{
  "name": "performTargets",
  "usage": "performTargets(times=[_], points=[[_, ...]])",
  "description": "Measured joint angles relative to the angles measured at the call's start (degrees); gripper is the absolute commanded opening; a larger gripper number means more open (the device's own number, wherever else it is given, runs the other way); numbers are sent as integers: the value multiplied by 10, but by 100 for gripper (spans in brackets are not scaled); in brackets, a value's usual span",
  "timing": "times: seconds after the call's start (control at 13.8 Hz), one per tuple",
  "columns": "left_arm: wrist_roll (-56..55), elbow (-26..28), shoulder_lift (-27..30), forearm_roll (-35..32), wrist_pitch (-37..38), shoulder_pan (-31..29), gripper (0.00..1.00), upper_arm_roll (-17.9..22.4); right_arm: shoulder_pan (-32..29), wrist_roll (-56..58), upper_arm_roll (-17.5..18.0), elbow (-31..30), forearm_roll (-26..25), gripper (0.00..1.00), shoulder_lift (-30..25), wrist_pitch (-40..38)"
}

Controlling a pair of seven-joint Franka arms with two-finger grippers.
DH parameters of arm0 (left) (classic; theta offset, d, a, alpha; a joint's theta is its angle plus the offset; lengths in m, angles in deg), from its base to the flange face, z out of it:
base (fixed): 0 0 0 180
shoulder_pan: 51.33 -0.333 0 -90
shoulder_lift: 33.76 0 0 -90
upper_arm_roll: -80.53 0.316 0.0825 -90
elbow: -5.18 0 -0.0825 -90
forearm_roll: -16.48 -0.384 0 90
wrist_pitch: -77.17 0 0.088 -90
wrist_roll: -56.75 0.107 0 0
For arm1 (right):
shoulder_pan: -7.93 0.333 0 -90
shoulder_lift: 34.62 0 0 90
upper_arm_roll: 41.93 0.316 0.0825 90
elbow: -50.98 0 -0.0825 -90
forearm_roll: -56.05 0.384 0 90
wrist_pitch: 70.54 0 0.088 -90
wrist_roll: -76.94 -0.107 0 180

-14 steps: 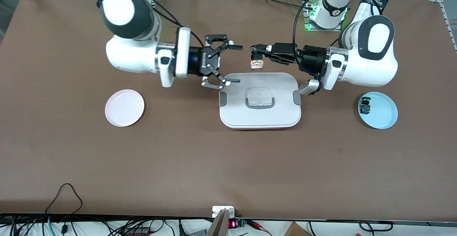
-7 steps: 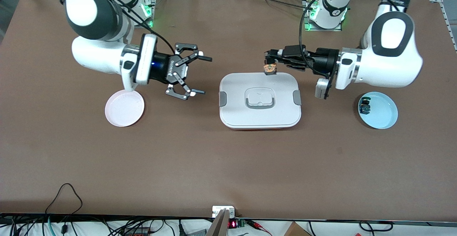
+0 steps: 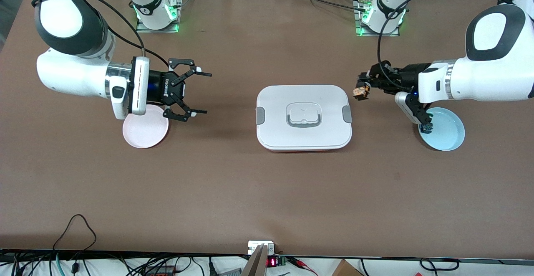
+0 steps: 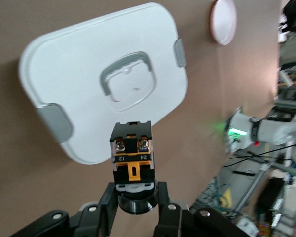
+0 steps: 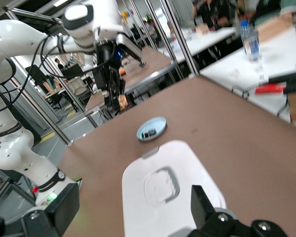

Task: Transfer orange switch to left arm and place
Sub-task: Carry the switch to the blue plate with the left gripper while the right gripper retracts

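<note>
My left end effector (image 3: 362,87) grips the small black orange-banded switch (image 3: 359,92) in the air over the brown table (image 3: 267,184), beside the big white lidded box (image 3: 303,117) at mid-table. My right end effector (image 3: 202,93), fingers spread empty, hangs beside the pink round plate (image 3: 145,126).

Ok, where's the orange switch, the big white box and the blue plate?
orange switch (image 4: 132,163): left wrist view, its orange band.
box (image 3: 303,142): front view, bare lid near the front edge.
blue plate (image 3: 450,134): front view, bare middle.
</note>
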Motion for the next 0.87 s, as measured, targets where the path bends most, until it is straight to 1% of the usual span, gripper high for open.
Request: performTargets(times=[0.29, 0.43, 0.58, 0.72, 0.87], points=[[130, -16, -30, -176, 0, -40, 20, 2, 1, -207, 1, 0, -114, 100, -15, 0], [195, -37, -55, -276, 0, -53, 20, 2, 1, -329, 1, 2, -182, 100, -22, 0], [237, -54, -75, -365, 0, -54, 20, 2, 0, -449, 1, 12, -263, 100, -26, 0], [271, -57, -92, -431, -4, -57, 20, 2, 0, -577, 1, 23, -347, 100, -27, -3], [323, -56, -118, -489, -34, -71, 19, 3, 0, -686, 1, 32, -464, 100, -29, -19]])
